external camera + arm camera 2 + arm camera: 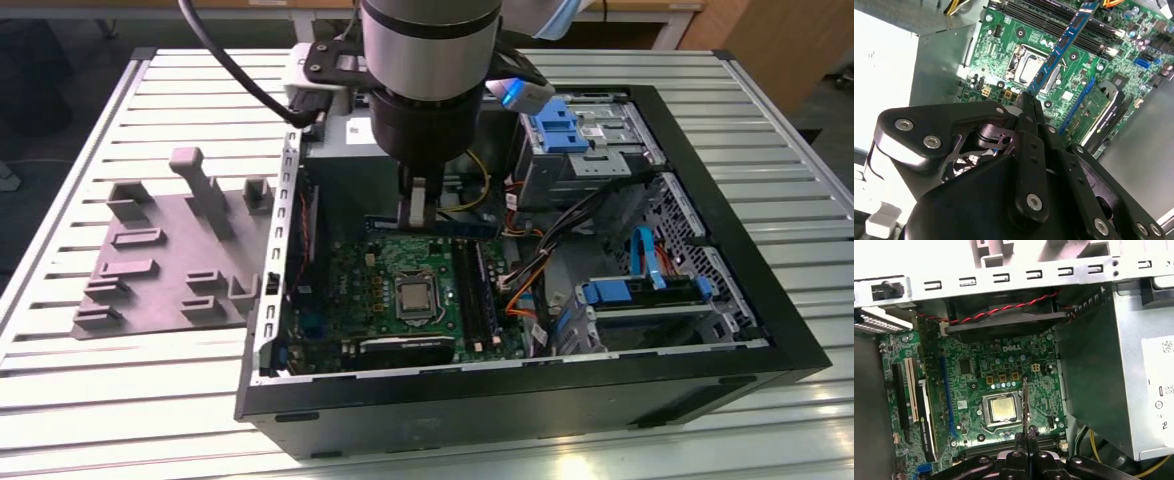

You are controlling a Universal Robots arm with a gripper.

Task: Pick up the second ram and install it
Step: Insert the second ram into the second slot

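My gripper (pixel 422 222) reaches down into the open computer case (pixel 534 400) and is shut on the second ram (pixel 447 226), a thin dark stick on a blue board. I hold it near its middle, level above the green motherboard (pixel 360 290). In the second wrist view the ram (pixel 1061 45) runs out from the gripper (pixel 1027 100) over the processor socket (pixel 1026 62) toward the long black memory slots (pixel 1054 12). In the first wrist view the stick (pixel 1025 405) appears edge-on above the socket (pixel 1002 409), clamped in the gripper (pixel 1028 432).
A grey slotted plastic tray (pixel 167 255) lies on the table at the exterior view's left of the case. Inside the case are the grey power-supply box (pixel 1119 365), blue drive brackets (pixel 561 125), orange and blue cables (pixel 527 290) and a graphics card (pixel 400 350).
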